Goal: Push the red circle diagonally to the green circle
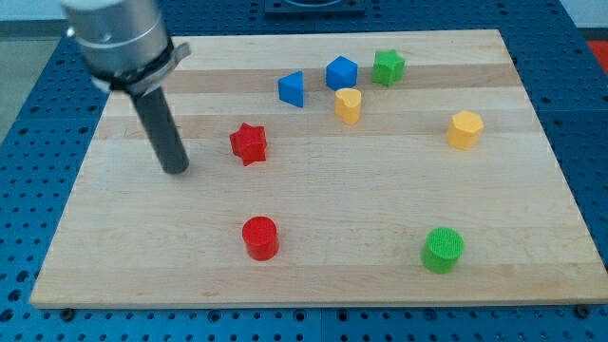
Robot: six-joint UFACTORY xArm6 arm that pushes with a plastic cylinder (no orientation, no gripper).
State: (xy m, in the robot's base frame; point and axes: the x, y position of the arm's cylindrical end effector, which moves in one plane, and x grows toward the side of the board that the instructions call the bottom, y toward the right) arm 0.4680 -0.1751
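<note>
Board [313,275] of pale wood fills the frame; my tip [177,171] rests on it at left, touching no block.
Red circle [259,237] sits lower centre, well below and right of my tip; green circle [443,250] lies lower right, well apart. Red star [249,143] stands just right of my tip (a rod, with no jaws). Blue, yellow and green blocks cluster in the upper centre.

The arm's grey housing [114,38] is cut off by the view's top edge and looks blurred. The rod [161,128] hides a strip of the bench [532,285] behind it. A dark object [313,5] above the bench is cropped at the top.
</note>
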